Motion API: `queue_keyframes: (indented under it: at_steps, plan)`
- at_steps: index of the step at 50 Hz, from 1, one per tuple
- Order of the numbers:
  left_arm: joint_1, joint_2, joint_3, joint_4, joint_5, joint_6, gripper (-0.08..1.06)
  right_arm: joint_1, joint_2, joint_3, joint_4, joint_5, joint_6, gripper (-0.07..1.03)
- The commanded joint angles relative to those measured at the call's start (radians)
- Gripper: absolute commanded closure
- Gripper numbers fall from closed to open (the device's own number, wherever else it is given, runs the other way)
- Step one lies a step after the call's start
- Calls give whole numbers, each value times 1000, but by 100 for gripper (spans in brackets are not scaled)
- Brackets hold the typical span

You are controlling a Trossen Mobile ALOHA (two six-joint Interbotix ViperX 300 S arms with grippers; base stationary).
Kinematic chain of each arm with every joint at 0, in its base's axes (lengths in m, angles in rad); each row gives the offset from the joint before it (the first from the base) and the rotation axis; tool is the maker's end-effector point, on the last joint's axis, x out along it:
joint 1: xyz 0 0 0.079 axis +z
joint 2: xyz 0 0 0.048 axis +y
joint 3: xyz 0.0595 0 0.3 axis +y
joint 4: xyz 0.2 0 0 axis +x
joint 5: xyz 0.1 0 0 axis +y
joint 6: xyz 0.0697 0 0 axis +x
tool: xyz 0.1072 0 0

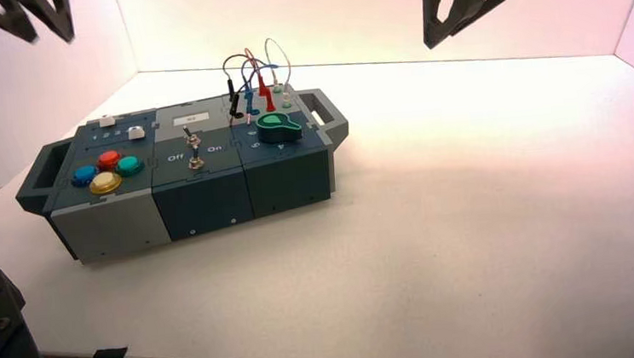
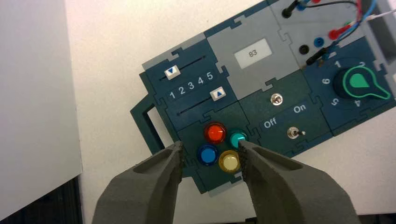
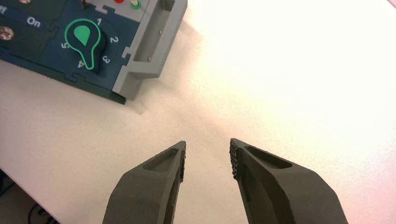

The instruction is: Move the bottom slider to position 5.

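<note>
The bottom slider's small white squarish knob [image 2: 218,94] sits at the end of its dark track beside the digit 5 in the left wrist view. It also shows in the high view [image 1: 133,133] on the box's left part. My left gripper [image 2: 211,151] is open and empty, held high above the four push buttons, well clear of the slider. It shows at the high view's top left [image 1: 27,18]. My right gripper [image 3: 208,156] is open and empty over bare table to the right of the box. It shows at the top right [image 1: 470,0].
The box [image 1: 112,221] stands left of centre on the white table. It bears a second slider with a like-sized white knob [image 2: 172,71], red, teal, blue and yellow buttons [image 2: 215,133], two toggle switches [image 2: 277,98], a display reading 83 [image 2: 252,53], a green knob [image 2: 359,83] and wires [image 1: 254,73].
</note>
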Motion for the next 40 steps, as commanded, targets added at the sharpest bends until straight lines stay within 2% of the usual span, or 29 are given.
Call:
queue_keyframes:
  at_steps: [1,6,27,40]
  plan:
    - [-3,-32,0,-2,-2,6,33,-2,-17,-28,2,-8,3,45]
    - [-11,-40,15,-3,-12,6,29,-2,-17,-26,2,-6,3,45]
    - [-26,-86,132,-6,-150,-8,29,5,-17,-20,2,-8,3,45]
    - [-26,-71,140,-6,-169,-9,29,6,-15,-23,2,-8,3,45]
